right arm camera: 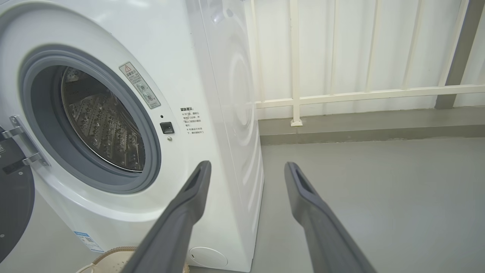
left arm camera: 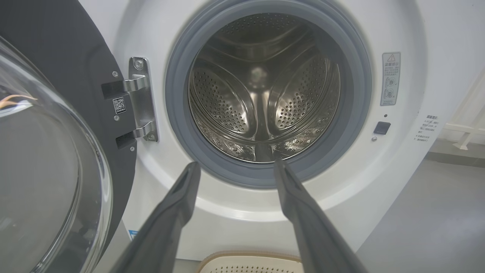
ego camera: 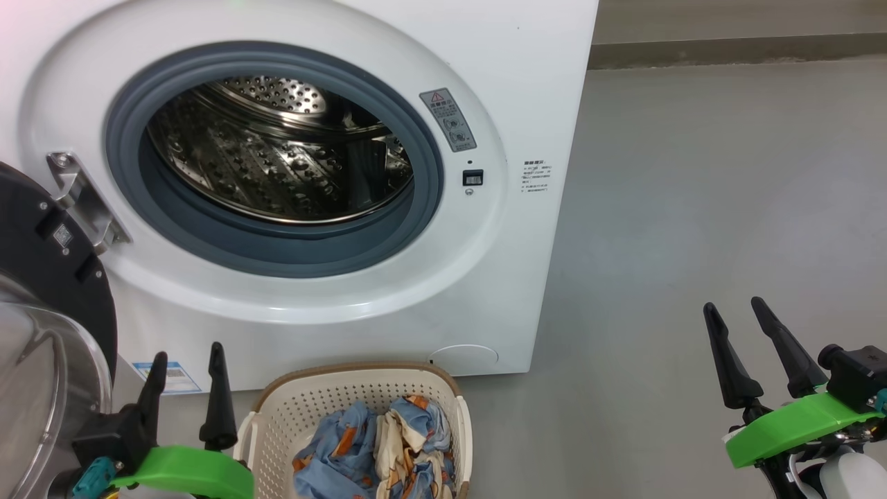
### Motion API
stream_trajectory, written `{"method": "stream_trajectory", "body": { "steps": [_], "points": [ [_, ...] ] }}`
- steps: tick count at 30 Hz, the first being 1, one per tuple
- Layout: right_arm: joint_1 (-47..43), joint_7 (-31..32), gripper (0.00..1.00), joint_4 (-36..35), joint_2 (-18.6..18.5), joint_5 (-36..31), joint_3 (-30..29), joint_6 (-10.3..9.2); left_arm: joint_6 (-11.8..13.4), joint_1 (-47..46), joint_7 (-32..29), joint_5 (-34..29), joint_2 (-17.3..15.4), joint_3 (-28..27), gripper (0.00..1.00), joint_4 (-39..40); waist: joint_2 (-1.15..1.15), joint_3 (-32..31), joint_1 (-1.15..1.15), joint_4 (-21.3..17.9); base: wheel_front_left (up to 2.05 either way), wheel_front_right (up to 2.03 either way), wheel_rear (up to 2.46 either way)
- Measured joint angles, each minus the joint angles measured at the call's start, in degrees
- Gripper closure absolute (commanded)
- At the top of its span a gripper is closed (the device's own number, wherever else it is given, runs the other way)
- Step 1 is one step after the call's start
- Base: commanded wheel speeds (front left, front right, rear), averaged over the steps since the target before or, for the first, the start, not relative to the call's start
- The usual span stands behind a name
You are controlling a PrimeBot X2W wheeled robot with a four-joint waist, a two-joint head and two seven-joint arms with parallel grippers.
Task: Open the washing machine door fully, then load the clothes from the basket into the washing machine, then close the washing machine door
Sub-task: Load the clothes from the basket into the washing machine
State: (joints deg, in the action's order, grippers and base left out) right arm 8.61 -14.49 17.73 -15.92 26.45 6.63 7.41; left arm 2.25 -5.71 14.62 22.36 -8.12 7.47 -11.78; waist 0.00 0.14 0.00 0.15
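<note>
Low in the head view, the basket (ego camera: 277,416) sits on the grey floor (ego camera: 693,208) just before the white washing machine (ego camera: 540,83), holding the blue-and-cream clothes (ego camera: 360,443). The washing machine door (ego camera: 48,242) hangs open at the left. A grey warning label (ego camera: 448,119) with a red triangle sits beside the gasket, and a blue label (ego camera: 170,378) marks the lower corner; both are too small to read. The left pincer (ego camera: 188,350) hovers beside the basket, the right pincer (ego camera: 732,303) over bare floor, both spread apart and empty. From the left wrist, a QR-code sticker (left arm camera: 118,105) shows by the steel hinge (left arm camera: 140,98), facing the perforated drum (left arm camera: 261,87). From the right wrist, small Chinese print (right arm camera: 187,120) is illegible and a white panelled wall (right arm camera: 341,49) stands behind.
</note>
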Motion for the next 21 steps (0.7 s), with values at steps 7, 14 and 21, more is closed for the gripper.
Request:
{"method": "stream_trajectory", "body": {
  "steps": [7,14,21],
  "points": [
    [0.0,0.0,0.0,0.01,-0.01,0.0,0.14,0.0,-0.01,0.0,0.0,-0.27,0.03,-0.21,0.0,0.01,0.0,0.0,0.0,-0.03,0.0,0.0,0.0],
    [0.0,0.0,0.0,0.04,-0.04,0.0,0.37,0.0,-0.1,0.0,0.0,-0.46,0.23,-0.32,0.0,0.01,0.0,0.21,0.0,-0.09,0.0,0.0,0.0],
    [0.01,0.0,0.0,0.04,-0.09,0.07,0.38,0.0,-0.49,0.0,0.0,-0.48,0.4,-0.46,0.0,0.01,0.0,0.64,0.0,-0.22,0.0,0.0,0.0]
  ]
}}
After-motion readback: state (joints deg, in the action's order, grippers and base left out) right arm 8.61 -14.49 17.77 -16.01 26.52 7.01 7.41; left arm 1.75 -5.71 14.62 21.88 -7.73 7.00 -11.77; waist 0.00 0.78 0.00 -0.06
